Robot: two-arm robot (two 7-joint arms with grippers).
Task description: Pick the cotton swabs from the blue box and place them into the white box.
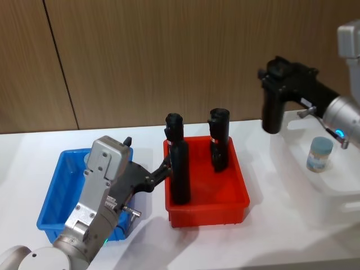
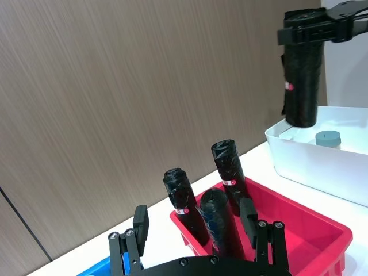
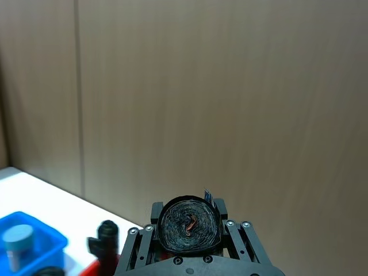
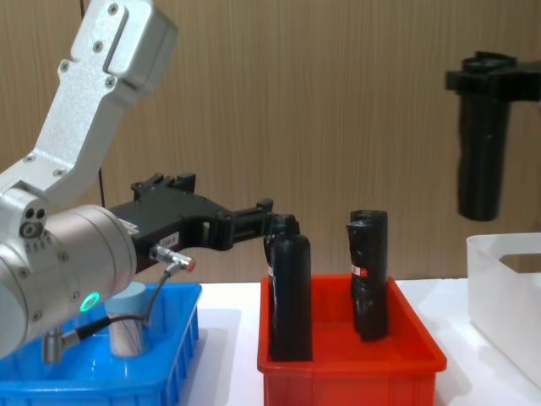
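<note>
- Nearest, the left gripper [image 1: 165,167] reached from over the blue box [image 1: 52,198] across to the red bin [image 1: 236,199], its jaws open around the upper part of a roll of black plastic bags standing there, not around a swab jar.
- One cotton swab jar [image 4: 127,326] stood in the blue box below that arm, untouched; judged still to be moved.
- Another roll of black plastic bags leaned in the red bin.
- Farther, the right gripper [image 1: 281,70] held another roll of black plastic bags hanging upright above the white box [image 1: 292,143], jaws clamped on its top, apparently poised over the box.
- A cotton swab jar [image 1: 319,154] already stood inside the white box.
</note>
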